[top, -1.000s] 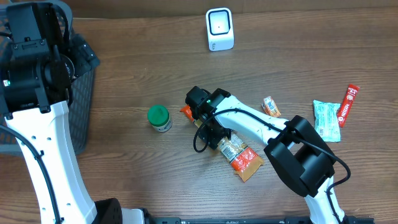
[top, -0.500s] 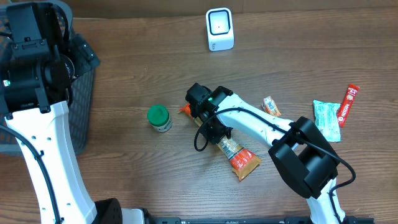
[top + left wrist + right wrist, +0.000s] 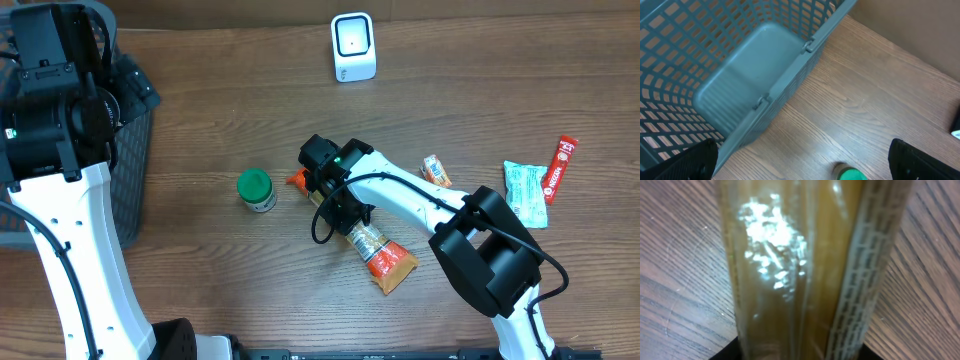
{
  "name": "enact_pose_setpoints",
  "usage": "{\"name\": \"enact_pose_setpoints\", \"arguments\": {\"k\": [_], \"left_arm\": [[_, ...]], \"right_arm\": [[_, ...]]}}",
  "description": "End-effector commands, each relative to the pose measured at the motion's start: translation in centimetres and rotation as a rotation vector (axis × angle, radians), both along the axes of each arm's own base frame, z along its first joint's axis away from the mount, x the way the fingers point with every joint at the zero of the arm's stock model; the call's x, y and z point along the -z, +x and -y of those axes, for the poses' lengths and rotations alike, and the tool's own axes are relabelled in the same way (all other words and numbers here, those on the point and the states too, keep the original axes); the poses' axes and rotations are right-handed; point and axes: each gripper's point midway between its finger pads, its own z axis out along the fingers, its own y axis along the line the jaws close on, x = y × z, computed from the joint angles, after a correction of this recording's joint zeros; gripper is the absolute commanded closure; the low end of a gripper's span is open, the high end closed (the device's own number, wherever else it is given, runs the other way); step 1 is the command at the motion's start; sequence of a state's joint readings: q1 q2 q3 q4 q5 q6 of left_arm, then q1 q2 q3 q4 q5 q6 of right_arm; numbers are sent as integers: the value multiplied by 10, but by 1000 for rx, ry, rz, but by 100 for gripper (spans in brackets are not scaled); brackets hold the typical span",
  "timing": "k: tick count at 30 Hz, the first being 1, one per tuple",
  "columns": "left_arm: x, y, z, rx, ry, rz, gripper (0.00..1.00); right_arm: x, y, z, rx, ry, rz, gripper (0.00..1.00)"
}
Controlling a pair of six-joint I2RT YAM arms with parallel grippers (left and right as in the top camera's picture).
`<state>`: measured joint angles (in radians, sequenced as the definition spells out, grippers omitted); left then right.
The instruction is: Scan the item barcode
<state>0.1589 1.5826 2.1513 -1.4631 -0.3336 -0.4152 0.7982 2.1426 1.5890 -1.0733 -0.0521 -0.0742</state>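
Note:
The item, a long clear snack packet [image 3: 385, 260] with orange ends, lies slanted on the wooden table. My right gripper [image 3: 340, 213] is down over its upper half. In the right wrist view the packet [image 3: 805, 270] runs up the middle, and both dark fingers are still closing towards its sides. The white barcode scanner [image 3: 353, 47] stands at the table's far edge, well away from the packet. My left gripper [image 3: 802, 165] hangs open beside the blue-grey basket [image 3: 740, 75], holding nothing.
A green-capped jar [image 3: 256, 189] stands just left of the packet and also shows as the jar [image 3: 852, 175] in the left wrist view. A small orange sachet [image 3: 435, 170], a green-white pouch [image 3: 525, 193] and a red stick pack [image 3: 562, 168] lie at the right.
The packet's lower orange end has swung slightly left under the right gripper, whose jaws have narrowed around it. The left arm has not moved.

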Motion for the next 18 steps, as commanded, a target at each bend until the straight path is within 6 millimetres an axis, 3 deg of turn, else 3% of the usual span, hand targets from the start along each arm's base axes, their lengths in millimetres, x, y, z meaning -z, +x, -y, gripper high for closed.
{"name": "enact_pose_setpoints", "arguments": {"k": [1, 5, 8, 9, 10, 12, 14, 18], "left_arm": [[-2, 1, -4, -6, 15, -1, 0], [-2, 1, -4, -5, 15, -1, 0], [-2, 1, -4, -6, 15, -1, 0], [-2, 1, -4, -5, 15, -1, 0], [-2, 1, -4, -6, 15, -1, 1], [-2, 1, -4, -6, 15, -1, 0], [-2, 1, -4, -6, 15, -1, 0], [-2, 1, -4, -6, 15, -1, 0]], "right_arm": [[10, -7, -8, -9, 33, -44, 44], [11, 1, -17, -10, 71, -7, 40], [11, 2, -18, -10, 75, -3, 65], [11, 2, -17, -10, 72, -6, 66], [11, 1, -16, -10, 68, -10, 62], [11, -2, -14, -10, 57, -21, 32], [11, -5, -10, -10, 43, -35, 16], [12, -13, -8, -9, 37, -70, 12]]}}
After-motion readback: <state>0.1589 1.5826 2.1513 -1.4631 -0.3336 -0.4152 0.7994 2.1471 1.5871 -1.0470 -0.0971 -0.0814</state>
